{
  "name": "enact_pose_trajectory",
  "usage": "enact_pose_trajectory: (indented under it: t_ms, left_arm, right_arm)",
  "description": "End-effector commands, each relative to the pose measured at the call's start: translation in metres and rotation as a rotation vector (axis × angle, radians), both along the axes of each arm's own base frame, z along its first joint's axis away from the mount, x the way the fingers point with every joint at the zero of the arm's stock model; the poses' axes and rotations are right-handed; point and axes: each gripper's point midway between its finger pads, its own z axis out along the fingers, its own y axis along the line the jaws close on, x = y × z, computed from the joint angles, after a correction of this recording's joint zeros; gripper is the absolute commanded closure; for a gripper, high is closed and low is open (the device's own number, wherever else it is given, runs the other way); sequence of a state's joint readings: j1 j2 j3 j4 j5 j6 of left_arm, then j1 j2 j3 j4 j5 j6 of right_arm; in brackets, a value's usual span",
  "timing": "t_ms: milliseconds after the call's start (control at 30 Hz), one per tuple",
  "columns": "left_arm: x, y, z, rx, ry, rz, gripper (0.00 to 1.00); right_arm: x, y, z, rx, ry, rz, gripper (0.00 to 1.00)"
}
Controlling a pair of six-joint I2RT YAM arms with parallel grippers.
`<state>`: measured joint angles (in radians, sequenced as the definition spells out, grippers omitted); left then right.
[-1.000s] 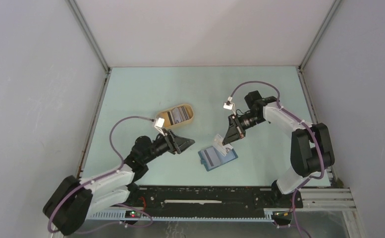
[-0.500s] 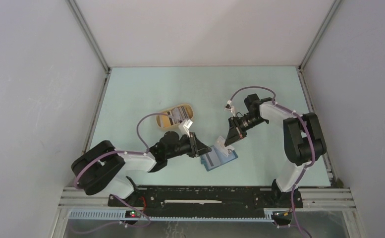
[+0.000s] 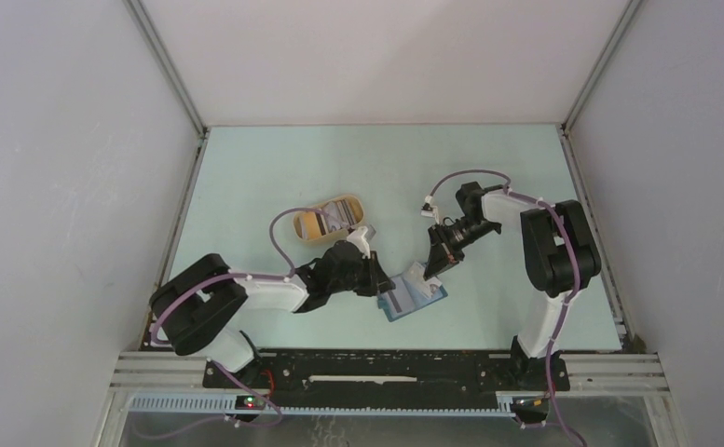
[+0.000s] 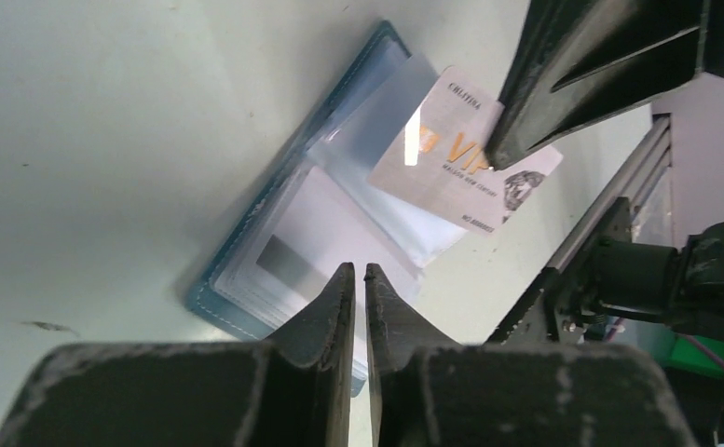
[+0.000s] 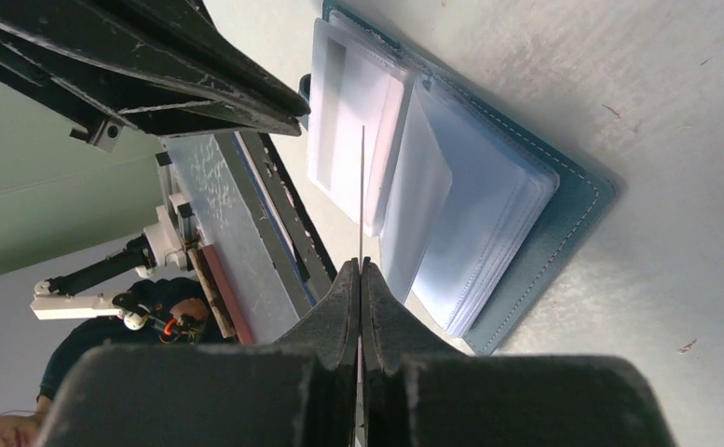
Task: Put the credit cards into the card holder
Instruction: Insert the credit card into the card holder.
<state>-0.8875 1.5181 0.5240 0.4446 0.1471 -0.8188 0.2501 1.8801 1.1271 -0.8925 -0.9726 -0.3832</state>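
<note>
1. The card holder (image 3: 414, 300) lies open on the pale green surface (image 3: 274, 168), near the front edge and between the two arms.
2. The right gripper (image 5: 362, 270) has its jaws closed on a pale card (image 4: 442, 168) printed "VIP". The card is held over the holder's clear sleeves.
3. The left gripper (image 4: 358, 279) sits at the holder's left page, with its jaws almost together and only a thin slit between them. Whether they pinch a sleeve cannot be told.
4. A tan oval tray (image 3: 350, 198) just beyond the left wrist holds more cards (image 3: 339, 216).
</note>
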Motion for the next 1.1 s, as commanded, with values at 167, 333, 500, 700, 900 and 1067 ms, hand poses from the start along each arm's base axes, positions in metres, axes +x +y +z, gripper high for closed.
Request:
enact_pose_trajectory:
  t_ms: [167, 333, 500, 700, 900, 1067]
  left_arm:
    - [0.007, -0.009, 0.000, 0.041, -0.029, -0.015, 0.87]
    - [0.006, -0.007, -0.009, 0.070, -0.010, -0.014, 0.87]
    - [0.005, -0.005, -0.015, 0.089, 0.001, -0.015, 0.88]
    - [0.003, -0.004, -0.019, 0.100, 0.011, -0.020, 0.88]
    - [0.001, -0.004, -0.021, 0.106, 0.015, -0.025, 0.88]
    - [0.001, -0.003, -0.022, 0.111, 0.017, -0.024, 0.88]
  right_arm:
    - [0.007, 0.001, 0.002, -0.002, 0.003, -0.006, 1.00]
    - [0.006, 0.002, -0.003, -0.014, 0.015, 0.000, 1.00]
    - [0.003, 0.004, -0.010, -0.041, 0.027, 0.013, 1.00]
    - [0.002, 0.004, -0.016, -0.061, 0.045, 0.014, 1.00]
    - [-0.002, 0.010, -0.014, -0.028, 0.072, 0.028, 1.00]
    - [0.005, 0.009, 0.000, 0.029, 0.055, 0.005, 1.00]
